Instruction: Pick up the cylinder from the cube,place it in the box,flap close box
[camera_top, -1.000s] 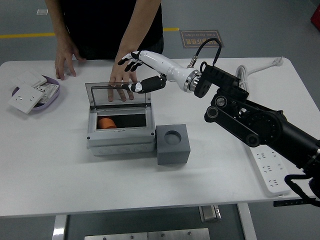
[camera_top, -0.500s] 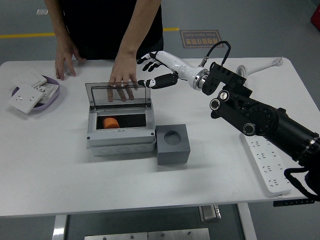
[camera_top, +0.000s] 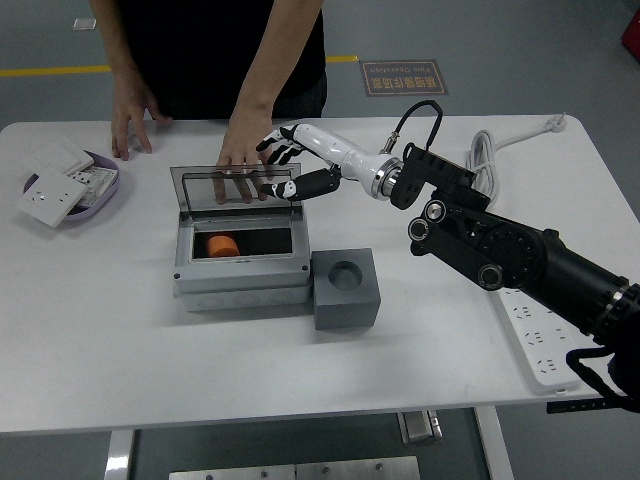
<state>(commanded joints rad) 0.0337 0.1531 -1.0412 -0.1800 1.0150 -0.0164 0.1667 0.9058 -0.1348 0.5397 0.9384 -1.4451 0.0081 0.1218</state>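
purple tray (camera_top: 105, 192) w/ switches; power strip (camera_top: 541, 345) rt.

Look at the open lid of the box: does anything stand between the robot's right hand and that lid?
Nothing visible does. The right hand is at the upper right corner of the raised transparent lid of the box. A person's hand rests on the table behind the lid, seen partly through it, not between the two.

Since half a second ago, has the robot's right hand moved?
Yes. The right hand has shifted left, back toward the box's raised lid; its fingertips now reach the lid's right edge, judged against the grey cube.
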